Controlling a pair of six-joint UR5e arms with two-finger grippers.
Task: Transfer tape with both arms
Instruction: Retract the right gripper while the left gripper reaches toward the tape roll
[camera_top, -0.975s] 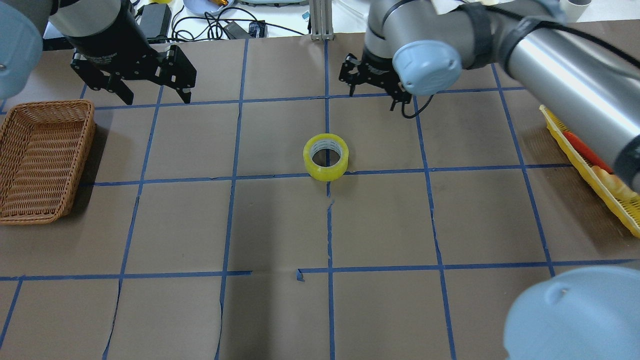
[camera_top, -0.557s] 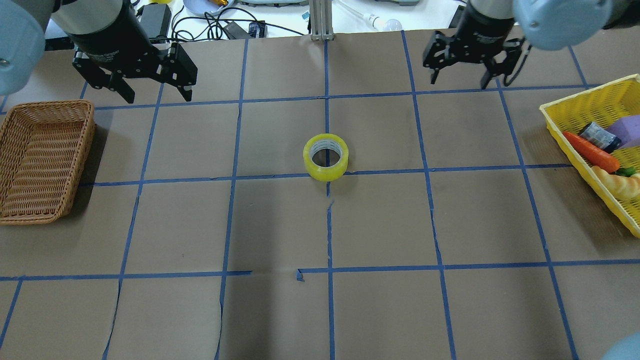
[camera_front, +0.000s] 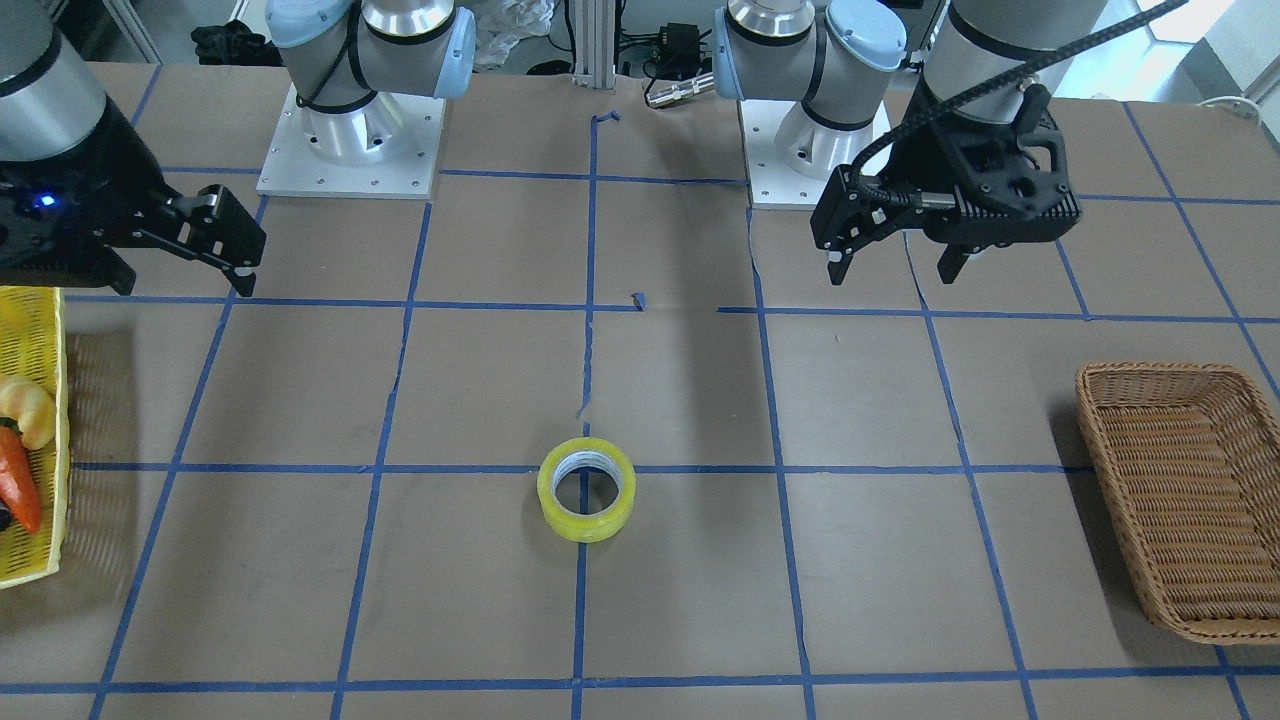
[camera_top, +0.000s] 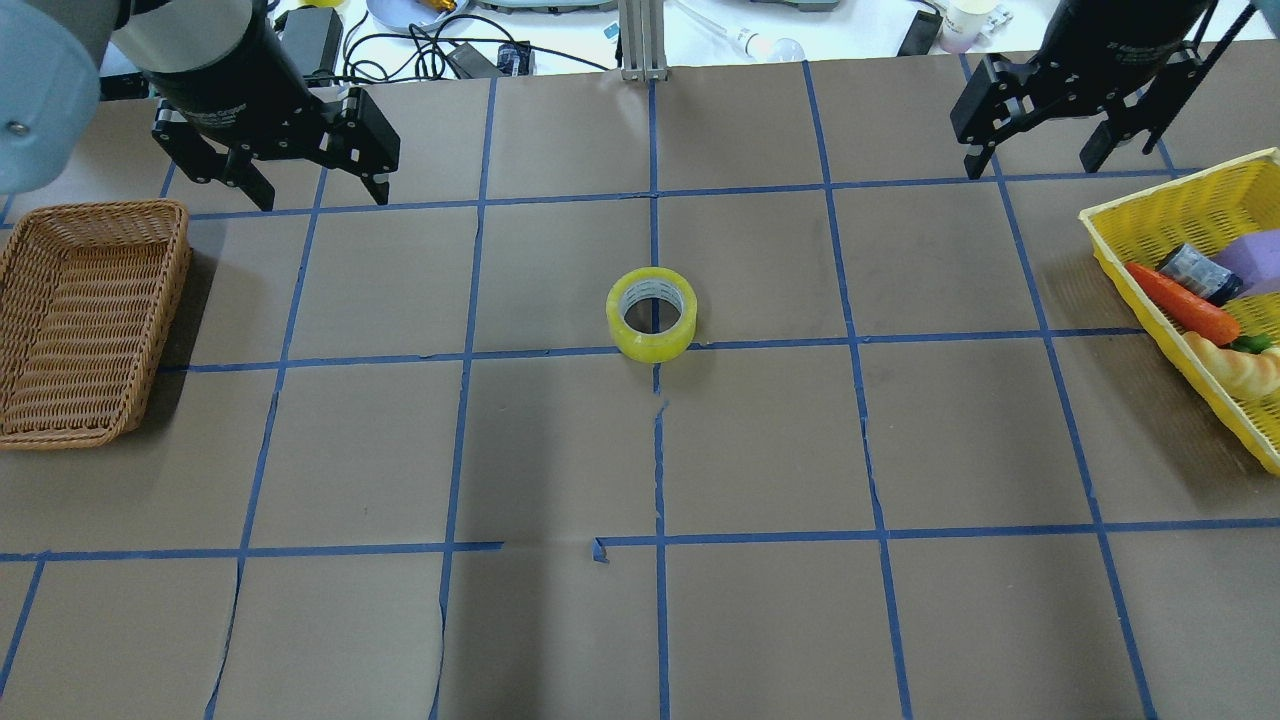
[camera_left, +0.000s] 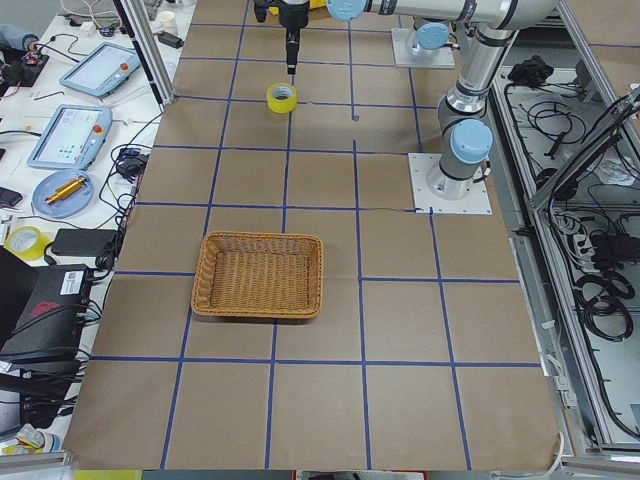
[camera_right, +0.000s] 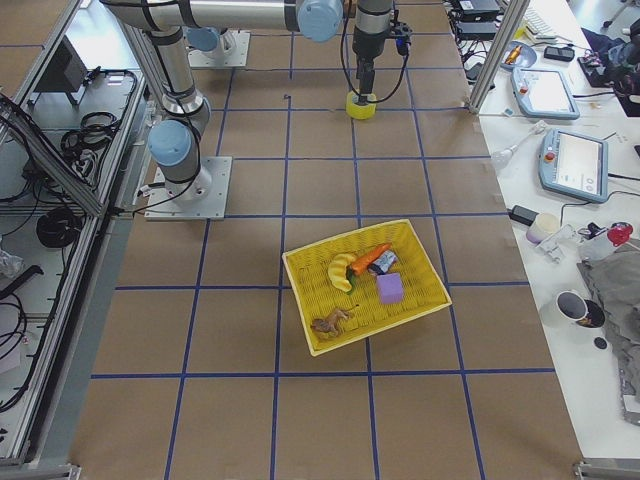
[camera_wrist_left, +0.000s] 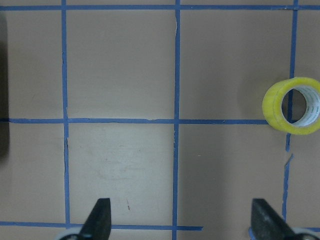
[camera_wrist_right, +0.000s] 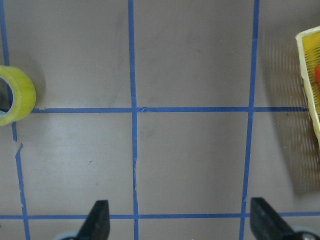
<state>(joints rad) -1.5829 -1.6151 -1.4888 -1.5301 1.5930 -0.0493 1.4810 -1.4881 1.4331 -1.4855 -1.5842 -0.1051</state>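
The yellow tape roll (camera_top: 651, 313) lies flat on the brown table at the middle, on a crossing of blue grid lines; it also shows in the front view (camera_front: 587, 489). My left gripper (camera_top: 322, 195) is open and empty, hanging above the back left, well away from the tape. The tape sits at the right edge of the left wrist view (camera_wrist_left: 292, 106). My right gripper (camera_top: 1032, 168) is open and empty above the back right. The tape is cut off at the left edge of the right wrist view (camera_wrist_right: 15, 95).
An empty wicker basket (camera_top: 90, 320) stands at the left edge of the table. A yellow basket (camera_top: 1170, 195) at the right edge holds a carrot (camera_top: 1185, 303), a purple block and other items. Cables and devices lie beyond the table's back edge.
My right arm has swung away from the middle back to the right, taking its open gripper to the back right and uncovering the yellow basket. The left gripper and the tape have stayed put.
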